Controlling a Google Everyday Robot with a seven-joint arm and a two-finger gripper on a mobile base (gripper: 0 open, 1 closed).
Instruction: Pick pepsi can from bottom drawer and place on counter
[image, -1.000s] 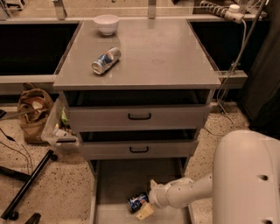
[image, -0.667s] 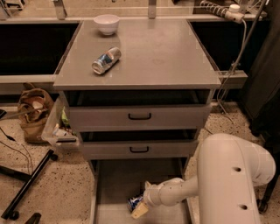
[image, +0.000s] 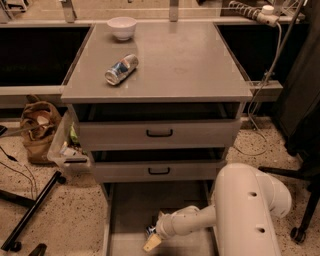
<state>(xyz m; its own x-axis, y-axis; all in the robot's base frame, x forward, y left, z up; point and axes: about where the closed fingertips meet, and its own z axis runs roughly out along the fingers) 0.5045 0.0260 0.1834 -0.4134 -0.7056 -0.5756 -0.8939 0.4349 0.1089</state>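
The pepsi can (image: 150, 230) shows only as a small dark blue sliver on the floor of the open bottom drawer (image: 131, 207), mostly hidden behind my gripper. My gripper (image: 153, 239) is low in the drawer on the end of the white arm, right against the can on its near side. The grey counter (image: 185, 65) is the top of the drawer cabinet, well above the gripper.
A paler silver-white can (image: 121, 69) lies on its side on the counter's left part, and a white bowl (image: 122, 27) stands at its back. Two drawers with black handles (image: 159, 133) overhang the bottom drawer. A bag and a bin (image: 65, 150) stand left of the cabinet.
My arm has swung left and down inside the bottom drawer. The gripper now covers most of the pepsi can, which showed more plainly before.
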